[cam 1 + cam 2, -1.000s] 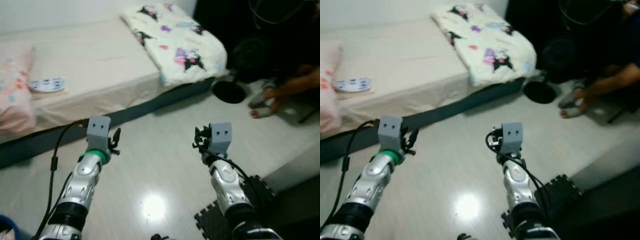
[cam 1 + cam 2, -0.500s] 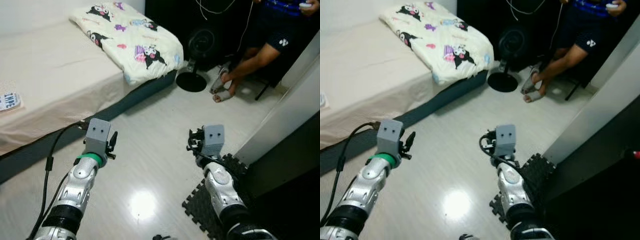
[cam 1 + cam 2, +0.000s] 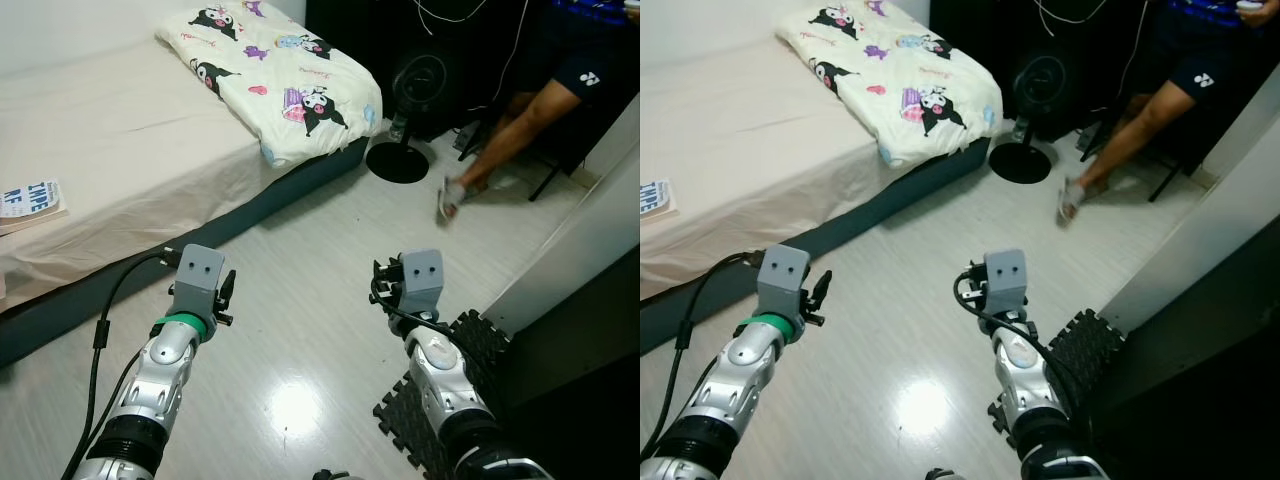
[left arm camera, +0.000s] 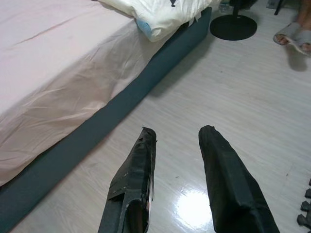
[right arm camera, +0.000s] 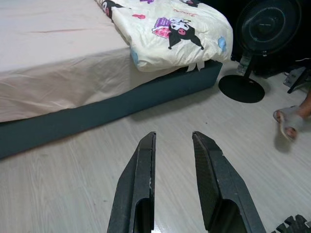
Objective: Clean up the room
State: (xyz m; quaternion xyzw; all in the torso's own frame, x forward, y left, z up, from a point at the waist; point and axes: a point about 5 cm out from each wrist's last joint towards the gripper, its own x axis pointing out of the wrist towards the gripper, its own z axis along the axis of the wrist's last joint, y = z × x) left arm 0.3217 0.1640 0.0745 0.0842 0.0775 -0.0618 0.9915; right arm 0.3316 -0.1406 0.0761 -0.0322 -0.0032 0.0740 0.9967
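Left eye view: folded quilt (image 3: 283,75) lies on bed (image 3: 130,170)

Low bed (image 3: 120,150), glossy pale floor (image 3: 300,290), fan (image 3: 415,85).

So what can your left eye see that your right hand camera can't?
Extra in the left eye view: both silver arms, the left gripper, a book lying on the bed, and the seated person's shorts. Extra in the right wrist view: a close look along the right gripper, its fingers apart over the floor. Shared: the bed, the cartoon-print quilt, the black fan and the person's slippered foot.
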